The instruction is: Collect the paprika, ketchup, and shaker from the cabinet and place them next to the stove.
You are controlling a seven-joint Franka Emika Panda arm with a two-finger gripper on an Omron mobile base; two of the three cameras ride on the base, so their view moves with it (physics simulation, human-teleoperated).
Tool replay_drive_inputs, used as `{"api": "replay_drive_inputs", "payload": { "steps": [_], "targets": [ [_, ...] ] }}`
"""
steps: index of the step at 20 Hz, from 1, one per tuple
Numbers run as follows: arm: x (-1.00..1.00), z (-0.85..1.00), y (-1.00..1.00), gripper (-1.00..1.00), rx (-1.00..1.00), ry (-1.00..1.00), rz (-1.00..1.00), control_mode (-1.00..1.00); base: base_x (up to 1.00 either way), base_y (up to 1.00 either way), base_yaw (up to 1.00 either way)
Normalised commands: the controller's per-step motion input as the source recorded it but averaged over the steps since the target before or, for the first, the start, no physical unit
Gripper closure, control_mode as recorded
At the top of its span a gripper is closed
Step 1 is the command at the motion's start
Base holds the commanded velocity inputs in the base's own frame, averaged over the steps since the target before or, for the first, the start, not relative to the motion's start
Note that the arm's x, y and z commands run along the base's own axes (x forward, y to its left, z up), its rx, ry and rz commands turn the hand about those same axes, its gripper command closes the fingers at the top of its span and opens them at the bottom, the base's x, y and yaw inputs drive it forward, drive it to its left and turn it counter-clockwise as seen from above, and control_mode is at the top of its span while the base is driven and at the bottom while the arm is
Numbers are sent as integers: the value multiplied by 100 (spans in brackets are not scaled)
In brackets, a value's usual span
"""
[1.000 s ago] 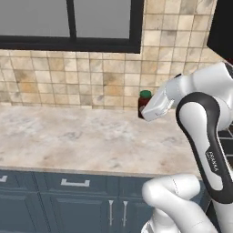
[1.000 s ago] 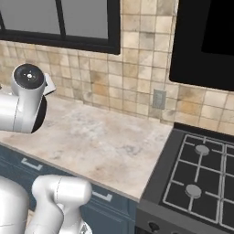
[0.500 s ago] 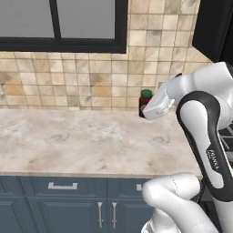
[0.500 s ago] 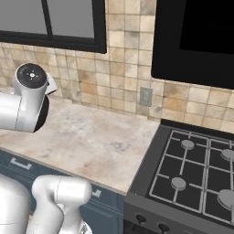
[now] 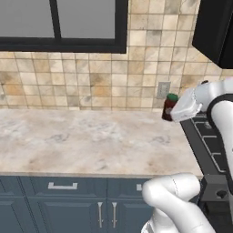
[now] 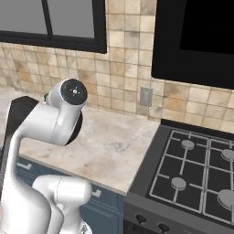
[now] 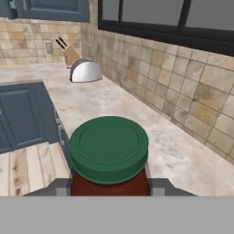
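Gripper (image 7: 109, 189) clamped on the paprika (image 7: 109, 155), jar upright, green lid toward the hand camera, held clear of the counter (image 5: 82, 141) for carrying. In the left base view the jar (image 5: 169, 107) hangs at 3 o'clock, just beside the stove (image 5: 205, 141) edge. Farther off at 11 o'clock in the hand view: toaster (image 7: 85, 71), knife block (image 7: 68, 52).

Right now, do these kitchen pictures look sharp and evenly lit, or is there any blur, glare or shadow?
Left base view: soft, even light, no glare, the paprika small and slightly fuzzy. Right base view: the stove crisp, the arm casting no visible shadow on the counter. Hand view: the jar's green lid looms large and close between the jaws of the gripper, the far toaster softer.
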Motion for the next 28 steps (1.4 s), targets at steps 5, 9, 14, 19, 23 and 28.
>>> {"api": "replay_drive_inputs", "payload": {
  "steps": [5,9,14,19,23,28],
  "targets": [
    [0,-34,-88,100,7,0,-1,-100,0,0,0],
    [11,-22,-68,100,0,0,-3,-100,0,0,0],
    [17,-16,-57,100,0,1,-5,-100,0,0,0],
    [20,-27,-48,100,-2,6,-4,-100,0,0,0],
    [31,-46,-28,100,-8,8,-3,-100,0,0,0],
    [47,-47,-1,100,-6,4,4,-100,0,0,0]
  ]
}}
